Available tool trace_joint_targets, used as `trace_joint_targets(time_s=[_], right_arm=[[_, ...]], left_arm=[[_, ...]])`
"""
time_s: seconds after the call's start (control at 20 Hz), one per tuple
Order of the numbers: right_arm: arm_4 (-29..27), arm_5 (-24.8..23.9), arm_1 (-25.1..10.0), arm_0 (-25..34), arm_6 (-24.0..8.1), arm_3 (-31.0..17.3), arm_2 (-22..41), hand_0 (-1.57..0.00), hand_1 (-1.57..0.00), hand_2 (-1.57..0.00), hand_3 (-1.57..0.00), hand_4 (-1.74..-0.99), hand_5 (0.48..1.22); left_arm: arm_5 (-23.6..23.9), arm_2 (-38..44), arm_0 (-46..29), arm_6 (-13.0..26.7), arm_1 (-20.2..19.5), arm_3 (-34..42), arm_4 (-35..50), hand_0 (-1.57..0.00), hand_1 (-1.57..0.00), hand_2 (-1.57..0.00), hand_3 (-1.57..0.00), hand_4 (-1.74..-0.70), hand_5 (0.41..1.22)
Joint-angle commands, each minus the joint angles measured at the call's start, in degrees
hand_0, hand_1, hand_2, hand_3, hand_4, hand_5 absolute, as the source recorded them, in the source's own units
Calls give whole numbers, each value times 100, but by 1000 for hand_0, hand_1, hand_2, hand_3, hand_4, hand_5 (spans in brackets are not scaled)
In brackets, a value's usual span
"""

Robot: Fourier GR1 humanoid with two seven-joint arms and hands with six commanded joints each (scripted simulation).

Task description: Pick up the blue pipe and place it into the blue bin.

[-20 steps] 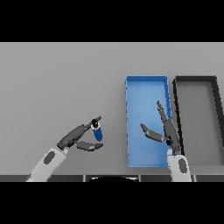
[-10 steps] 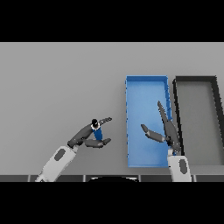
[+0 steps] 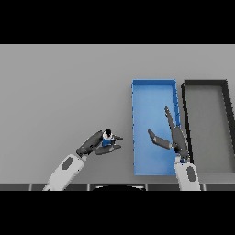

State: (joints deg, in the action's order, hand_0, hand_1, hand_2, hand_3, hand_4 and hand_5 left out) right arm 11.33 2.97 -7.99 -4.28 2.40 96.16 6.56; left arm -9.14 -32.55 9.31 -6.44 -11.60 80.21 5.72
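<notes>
Left hand [image 3: 97, 143] curled round blue pipe [image 3: 107, 139], just left of blue bin [image 3: 153, 89]. Right hand [image 3: 173, 136] open, empty, above bin interior.

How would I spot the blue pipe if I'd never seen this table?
Start at the open blue bin on the grey table. Look to its left, where the left hand curls round a small blue pipe, the only blue thing outside the bin.

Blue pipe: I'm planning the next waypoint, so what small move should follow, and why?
Probably carry it a little further right: the left hand is curled round the blue pipe, left of the blue bin. The right hand hangs open above the bin.
</notes>
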Motion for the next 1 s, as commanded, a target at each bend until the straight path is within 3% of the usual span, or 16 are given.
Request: trace_joint_targets(time_s=[0.0, 0.2, 0.4, 0.65, 0.95], right_arm=[[16, -11, -21, 53, -5, -48, -20, 1, 1, 1, 1, -1176, 559], [-17, 28, -84, 0, 80, 49, -38, 1, 1, 1, 1, -1166, 556], [34, 48, -52, -22, 25, 78, 37, 1, 1, 1, 1, -1151, 550], [79, 19, -129, -33, 42, 70, -17, 1, 1, 1, 1, -1129, 561], [42, 41, -219, 31, 52, 55, -91, 1, 1, 1, 1, -1124, 578]], left_arm=[[43, -52, -33, -50, 29, 52, -36, -1329, -1376, -1404, -1370, -1561, 1148], [177, -74, -53, -388, 77, 51, -232, -1472, -1491, -1503, -1489, -1502, 1191], [139, 5, 19, -656, 260, 592, -87, -1530, -1538, -1543, -1537, -1482, 1209], [194, -8, 271, -215, 476, 896, -284, -1558, -1560, -1562, -1560, -1474, 1217], [-179, 68, 342, 174, 440, 1133, -207, -1568, -1568, -1569, -1568, -1473, 1220]])
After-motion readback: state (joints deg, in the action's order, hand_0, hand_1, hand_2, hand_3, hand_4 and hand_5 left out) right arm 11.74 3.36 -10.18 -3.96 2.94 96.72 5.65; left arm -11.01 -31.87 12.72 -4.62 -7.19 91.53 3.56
